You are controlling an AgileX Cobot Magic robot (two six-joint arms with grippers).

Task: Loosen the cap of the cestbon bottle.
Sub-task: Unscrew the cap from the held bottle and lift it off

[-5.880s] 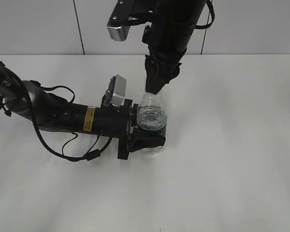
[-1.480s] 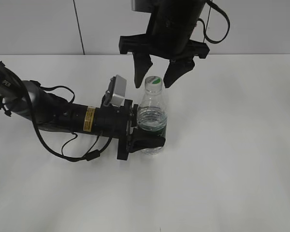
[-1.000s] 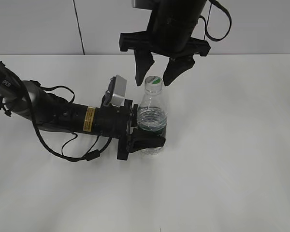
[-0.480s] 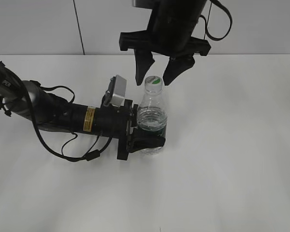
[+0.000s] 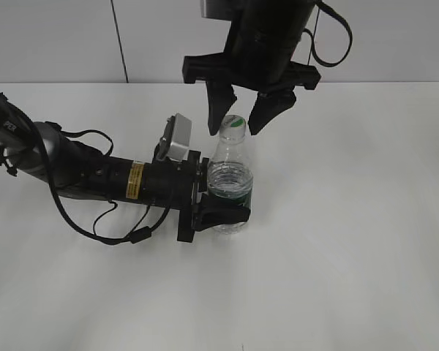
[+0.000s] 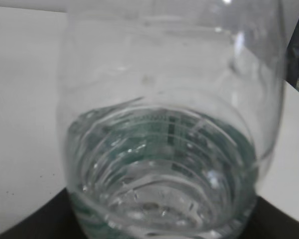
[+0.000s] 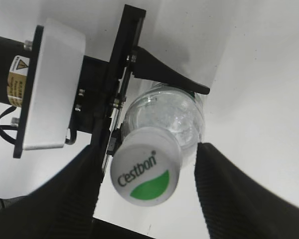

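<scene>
The cestbon bottle [image 5: 230, 183] stands upright at the middle of the white counter [image 5: 351, 219], pinched low on its body by the left pincer [image 5: 223, 213]. The right pincer [image 5: 241, 123] hangs spread, one finger on each side of the cap [image 7: 146, 166], apart from it.

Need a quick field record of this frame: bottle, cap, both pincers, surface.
bottle: small clear plastic water bottle with dark green label band, upright, partly filled
cap: round white screw cap with green half-moon mark, on the bottle
left pincer: shut on the bottle's lower body, arm lying low along the table
right pincer: open, one finger either side of the cap, not touching it
surface: plain white table
</scene>
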